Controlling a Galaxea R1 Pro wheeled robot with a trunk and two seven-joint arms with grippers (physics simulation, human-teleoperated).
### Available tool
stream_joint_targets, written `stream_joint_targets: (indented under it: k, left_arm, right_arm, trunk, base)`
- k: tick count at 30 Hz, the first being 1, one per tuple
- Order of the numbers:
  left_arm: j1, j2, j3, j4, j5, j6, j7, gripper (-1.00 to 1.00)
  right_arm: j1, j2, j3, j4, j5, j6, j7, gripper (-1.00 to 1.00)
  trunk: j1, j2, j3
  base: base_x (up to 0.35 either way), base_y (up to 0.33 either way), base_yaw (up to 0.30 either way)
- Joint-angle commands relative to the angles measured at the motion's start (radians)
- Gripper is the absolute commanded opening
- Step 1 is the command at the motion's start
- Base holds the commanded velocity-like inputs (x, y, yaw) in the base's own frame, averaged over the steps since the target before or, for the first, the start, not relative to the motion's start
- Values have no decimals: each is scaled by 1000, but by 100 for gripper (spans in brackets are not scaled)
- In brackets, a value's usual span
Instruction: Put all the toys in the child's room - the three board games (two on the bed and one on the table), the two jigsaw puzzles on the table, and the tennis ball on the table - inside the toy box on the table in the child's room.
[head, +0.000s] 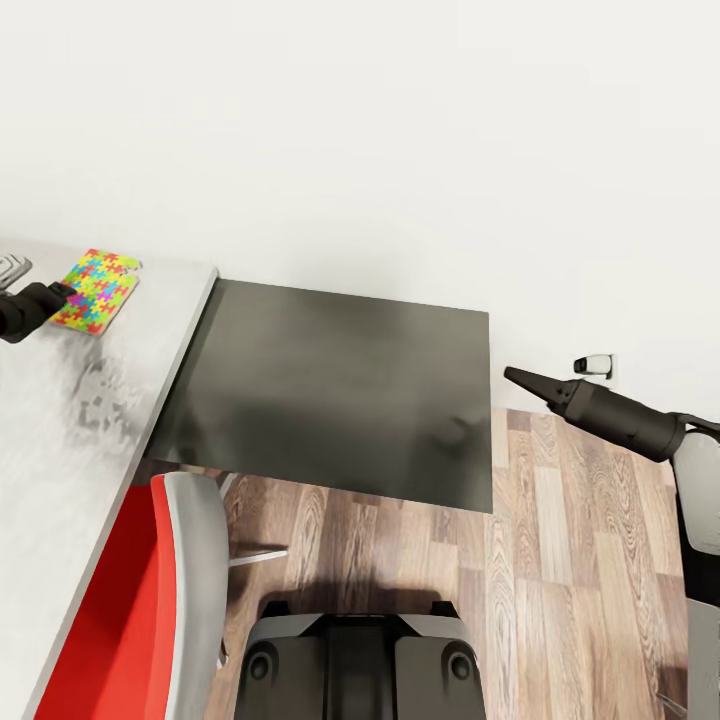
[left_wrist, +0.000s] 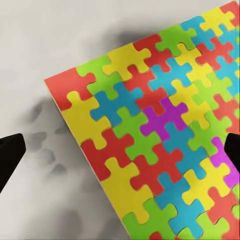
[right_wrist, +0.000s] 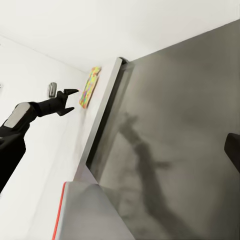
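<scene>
Your table (head: 60, 440) sits left of the dark cabinet (head: 340, 400), with the red chair (head: 150, 600) tucked against its near edge. 1 puzzle (head: 96, 290) lies flat on the table's far end, close to the wall. Your left gripper (head: 68, 291) is at its near edge, jaws spread wide and holding nothing. I judge the puzzle thin, light and stiff, lying flush: take it at an edge or corner.

The left wrist view shows a puzzle corner (left_wrist: 62, 90) between the fingers; the right wrist view (right_wrist: 90, 87) shows its thin edge. Your right gripper (head: 512, 375) hovers right of the cabinet; I cannot tell its state.
</scene>
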Motion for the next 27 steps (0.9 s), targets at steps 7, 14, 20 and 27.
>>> stream_joint_targets:
  k: [7,14,20,27]
  left_arm:
    - [13,-4,4,-100,10,59,9,100]
    - [15,-6,5,-149,11,137,23,100]
    - [10,-12,25,-158,29,160,32,100]
    - [3,-45,33,-157,44,166,38,100]
  right_arm:
    - [-4,7,0,0,5,4,4,100]
    - [-8,20,11,0,5,4,-33,100]
    - [-12,33,27,0,5,4,-72,100]
    - [-32,39,32,0,4,4,-84,100]
  trunk:
    - [1,-2,-1]
    - [1,-2,-1]
    - [1,-2,-1]
    - [1,-2,-1]
  base:
    - [0,0,74]
    - [0,0,230]
    - [0,0,273]
    - [0,0,245]
